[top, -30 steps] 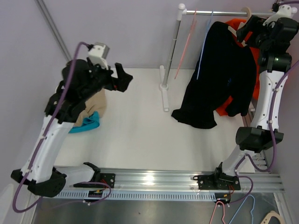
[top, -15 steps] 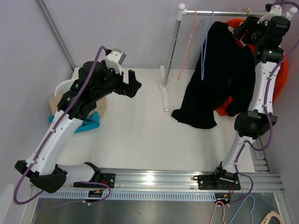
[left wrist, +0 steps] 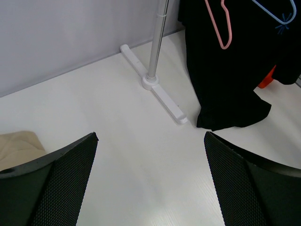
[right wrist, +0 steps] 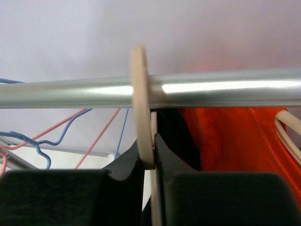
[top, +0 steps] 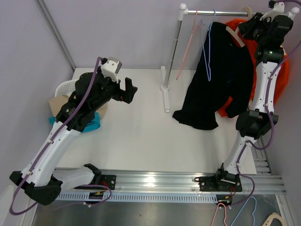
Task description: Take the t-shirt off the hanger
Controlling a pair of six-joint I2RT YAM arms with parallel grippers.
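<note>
The black t-shirt (top: pixel 221 80) hangs on a cream wooden hanger (top: pixel 233 35) at the upper right of the overhead view. The hanger's hook sits over the metal rail (top: pixel 211 13) of a clothes rack. The shirt's lower hem drapes down onto the white desk (top: pixel 141 136), right of the rack's base (top: pixel 165 94).

The right end effector (top: pixel 247 26) is up at the rail, at the top of the hanger. In the right wrist view its 2 dark fingers (right wrist: pixel 56 197) fill the bottom of the frame. They are closed on the hanger's neck just under the hook (right wrist: pixel 139 103), with black cloth pressed close beside it. The rail (right wrist: pixel 225 87) crosses the middle of that frame. An orange garment (right wrist: pixel 225 136) hangs just right of the hanger.

In the overhead view the orange garment (top: pixel 277 80) shows behind and to the right of the t-shirt. 2 bare wire hangers, 1 pink (top: pixel 188 47) and 1 blue (top: pixel 207 47), hang on the rail left of it.

The left end effector (top: pixel 130 89) is in the air over the left half of the desk, well apart from the rack, its jaws wide apart and holding nothing. The left wrist view shows desk between its fingers (left wrist: pixel 61 174), with the t-shirt (left wrist: pixel 225 84) at the upper right.

At the left edge of the overhead view, beige cloth (top: pixel 56 103) and teal cloth (top: pixel 91 123) lie in front of a white basket.
</note>
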